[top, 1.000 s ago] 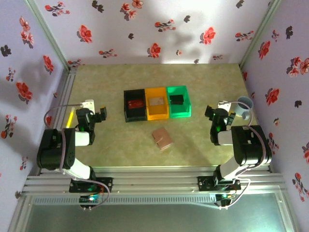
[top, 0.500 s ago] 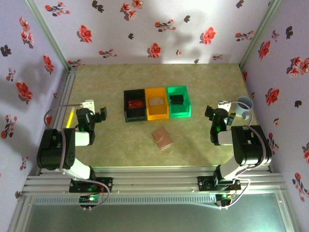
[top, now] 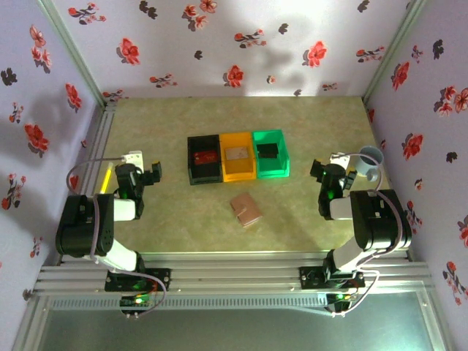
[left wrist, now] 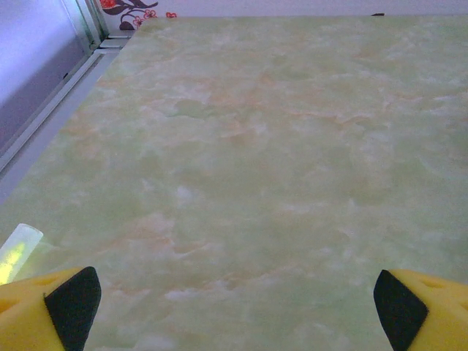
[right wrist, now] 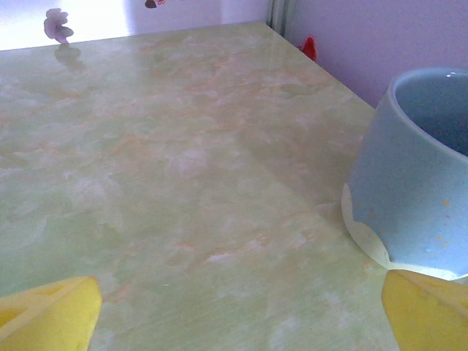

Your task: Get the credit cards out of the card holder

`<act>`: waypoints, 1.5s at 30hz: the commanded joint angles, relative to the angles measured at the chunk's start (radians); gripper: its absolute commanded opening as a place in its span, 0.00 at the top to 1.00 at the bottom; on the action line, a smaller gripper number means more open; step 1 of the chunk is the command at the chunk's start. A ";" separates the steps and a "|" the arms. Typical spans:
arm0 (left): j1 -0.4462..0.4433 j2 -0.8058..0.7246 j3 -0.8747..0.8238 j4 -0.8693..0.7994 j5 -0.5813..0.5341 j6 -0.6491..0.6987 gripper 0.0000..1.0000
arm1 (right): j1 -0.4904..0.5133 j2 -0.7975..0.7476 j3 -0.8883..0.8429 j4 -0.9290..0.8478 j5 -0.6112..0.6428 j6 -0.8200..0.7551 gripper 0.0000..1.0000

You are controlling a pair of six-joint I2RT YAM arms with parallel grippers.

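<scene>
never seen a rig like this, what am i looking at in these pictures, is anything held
Two robot arms sit at the near edge of a table. The wide picture looks down from above; the other two come from a camera on each wrist, yellow fingers at the bottom corners. The left gripper and right gripper are open, holding nothing. On the table lie a pinkish card holder, a black bin, orange bin and green bin in a row, and a blue cup near the right gripper.
</scene>
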 commanded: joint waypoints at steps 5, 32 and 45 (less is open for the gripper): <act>-0.004 0.004 0.018 0.018 -0.005 0.021 0.00 | -0.005 -0.054 0.022 -0.036 -0.080 -0.005 0.01; -0.007 -0.245 0.058 -0.246 -0.054 -0.007 0.00 | 0.005 -0.708 0.168 -0.635 -0.337 0.535 0.01; -0.005 -0.658 0.326 -0.995 0.116 -0.543 0.00 | 0.213 -0.747 0.368 -1.151 -0.322 0.439 0.01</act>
